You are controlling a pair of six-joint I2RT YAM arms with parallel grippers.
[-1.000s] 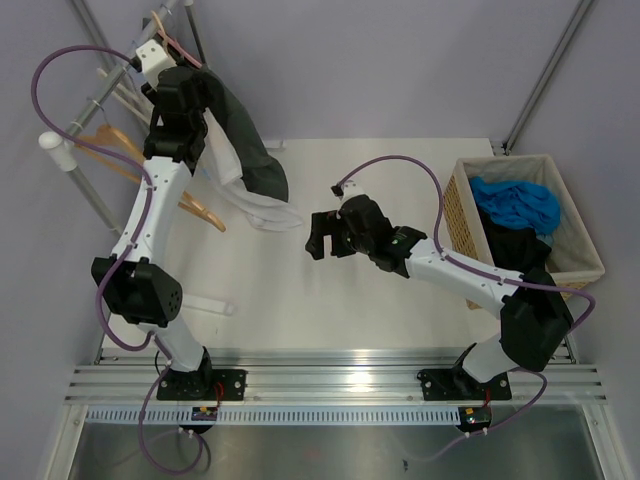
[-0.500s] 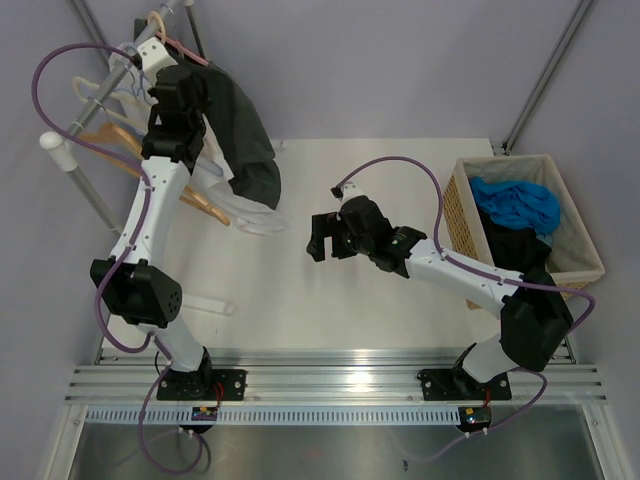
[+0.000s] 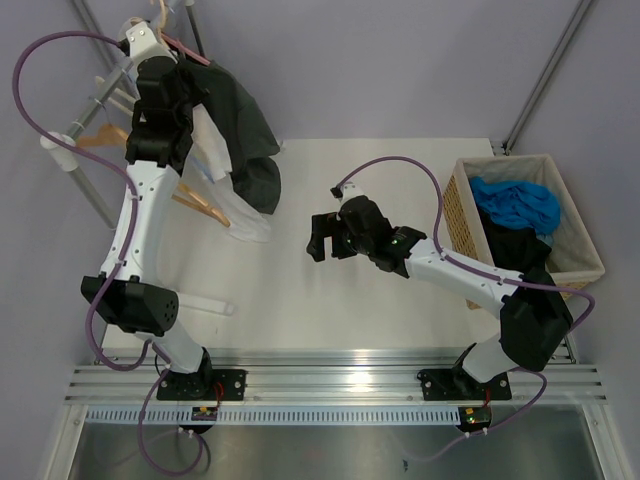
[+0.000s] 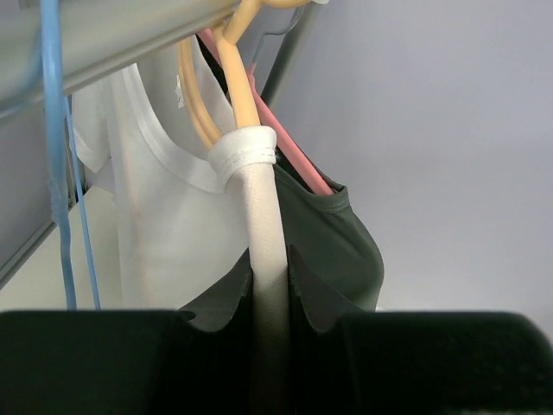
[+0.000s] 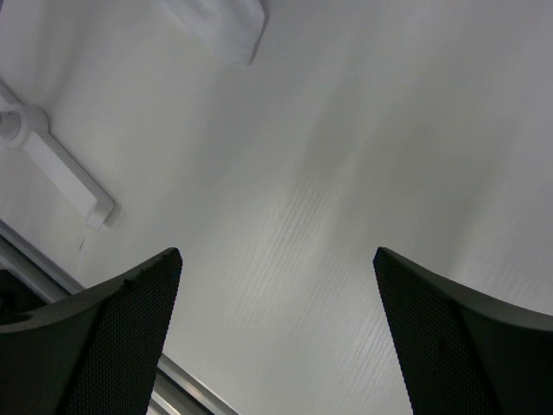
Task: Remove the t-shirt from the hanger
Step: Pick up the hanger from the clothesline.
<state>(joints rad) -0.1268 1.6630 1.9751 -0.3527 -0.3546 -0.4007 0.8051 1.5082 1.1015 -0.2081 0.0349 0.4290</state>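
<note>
While pinching a taut strip of white t-shirt [image 4: 164,233] stretched upward from left hand [image 4: 270,298] to cream hanger [image 4: 233,69], risks dragging hanger off rail [image 4: 112,26] or overstretching collar [image 4: 173,164] under hard pull. Shows right hand [image 5: 276,259] spread wide above tabletop [image 5: 285,130].

White table [image 3: 340,310]; white bar [image 3: 205,302] at left edge

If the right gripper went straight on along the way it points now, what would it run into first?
Most likely the bare table top: the open right gripper tilts down at it with nothing between. The white cloth lies further on; depth is hard to judge.
</note>
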